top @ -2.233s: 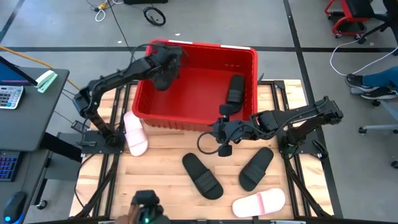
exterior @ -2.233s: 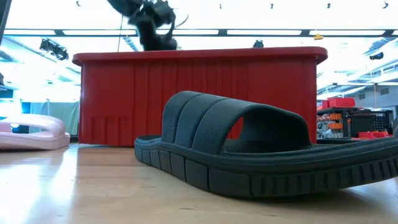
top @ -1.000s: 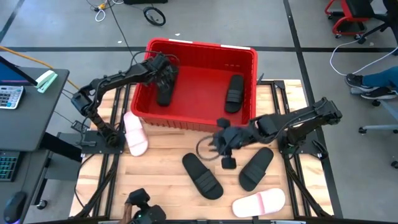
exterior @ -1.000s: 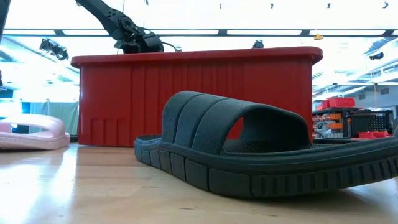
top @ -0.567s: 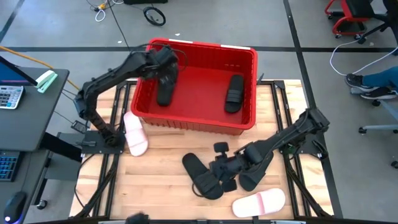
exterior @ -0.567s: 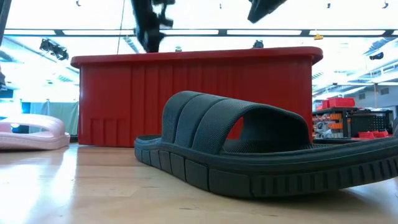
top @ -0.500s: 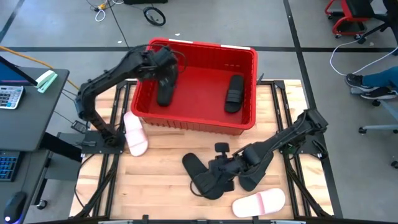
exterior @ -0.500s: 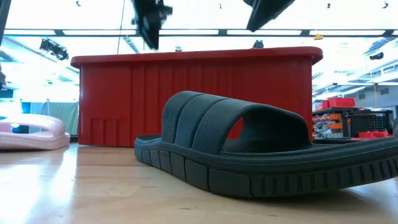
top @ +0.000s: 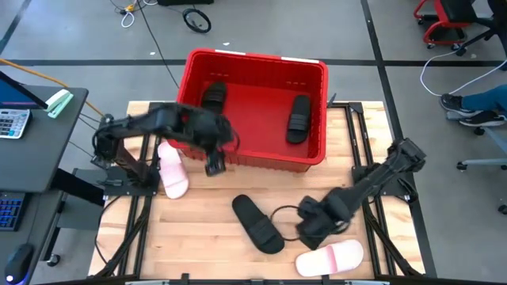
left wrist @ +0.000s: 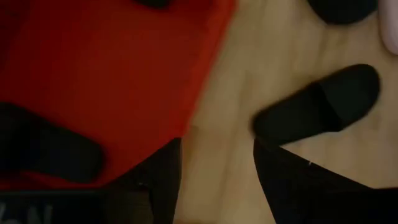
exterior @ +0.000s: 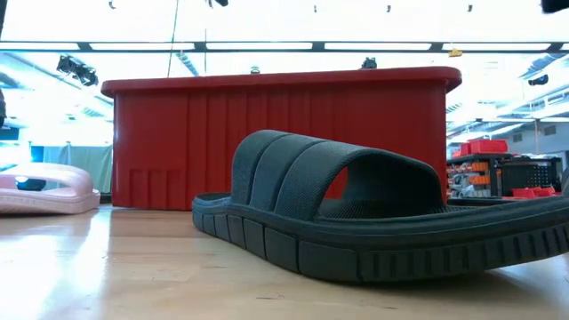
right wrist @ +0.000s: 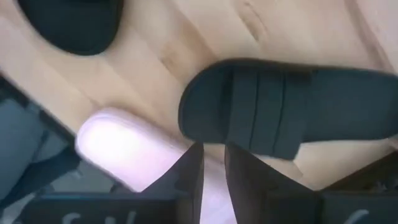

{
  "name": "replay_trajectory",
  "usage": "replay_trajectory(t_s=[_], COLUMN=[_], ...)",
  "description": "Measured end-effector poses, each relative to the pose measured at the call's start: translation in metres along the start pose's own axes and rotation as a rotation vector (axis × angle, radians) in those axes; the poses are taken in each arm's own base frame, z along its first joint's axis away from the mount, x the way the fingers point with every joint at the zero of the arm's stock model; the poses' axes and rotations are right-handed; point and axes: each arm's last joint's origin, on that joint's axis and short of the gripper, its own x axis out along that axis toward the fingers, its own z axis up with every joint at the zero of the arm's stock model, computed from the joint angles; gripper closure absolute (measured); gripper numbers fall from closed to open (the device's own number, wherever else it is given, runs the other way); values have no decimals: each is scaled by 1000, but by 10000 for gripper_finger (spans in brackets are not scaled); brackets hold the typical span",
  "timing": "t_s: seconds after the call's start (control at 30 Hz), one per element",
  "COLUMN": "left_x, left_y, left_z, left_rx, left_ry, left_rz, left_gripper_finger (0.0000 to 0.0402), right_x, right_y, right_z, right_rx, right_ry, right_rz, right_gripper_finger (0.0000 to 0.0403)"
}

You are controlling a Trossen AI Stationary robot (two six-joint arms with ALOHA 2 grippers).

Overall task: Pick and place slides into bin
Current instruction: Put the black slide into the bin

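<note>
While black slide (top: pixel 257 224) lies loose, calculator (top: pixel 11 123) aside

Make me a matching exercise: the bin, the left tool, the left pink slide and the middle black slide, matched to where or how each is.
1 bin
2 left tool
3 left pink slide
4 middle black slide

A open, just before the bin's front wall
B holds two black slides
C by the bin's front left corner
D mid-table

Pairs: 1-B, 2-A, 3-C, 4-D
</note>
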Motion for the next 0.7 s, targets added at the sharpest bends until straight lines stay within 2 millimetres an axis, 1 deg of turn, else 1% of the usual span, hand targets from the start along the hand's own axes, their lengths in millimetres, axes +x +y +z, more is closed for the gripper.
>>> replay_trajectory(t_s=[0.07, 0.13, 0.23, 0.3, 0.43, 0.53, 0.6, 0.7], left_x=[12, 28, 59, 79, 117, 138, 148, 156], left_y=[-17, -32, -52, -61, -73, -78, -80, -82], left_z=[-7, -14, -27, -37, -57, -66, -68, -66], left_rx=[-37, -26, 12, 9, 1, 8, 23, 43], left_ry=[44, 71, 132, 171, 256, 255, 228, 164], left_rz=[-13, -23, -58, -111, -255, -347, -402, -472], left_gripper_finger=[194, 193, 196, 197, 194, 189, 186, 184], right_x=[-10, -16, -21, -22, -18, -10, -4, 9], right_y=[-4, -9, -17, -21, -20, -18, -16, -15], right_z=[-11, -21, -34, -42, -53, -56, -55, -51], right_rx=[20, 64, 165, 213, 212, 190, 197, 168], right_ry=[-62, -133, -166, -166, -195, -212, -212, -211], right_rz=[10, 6, -40, -78, -71, -59, -38, -19], right_gripper_finger=[332, 332, 332, 332, 328, 317, 305, 283])
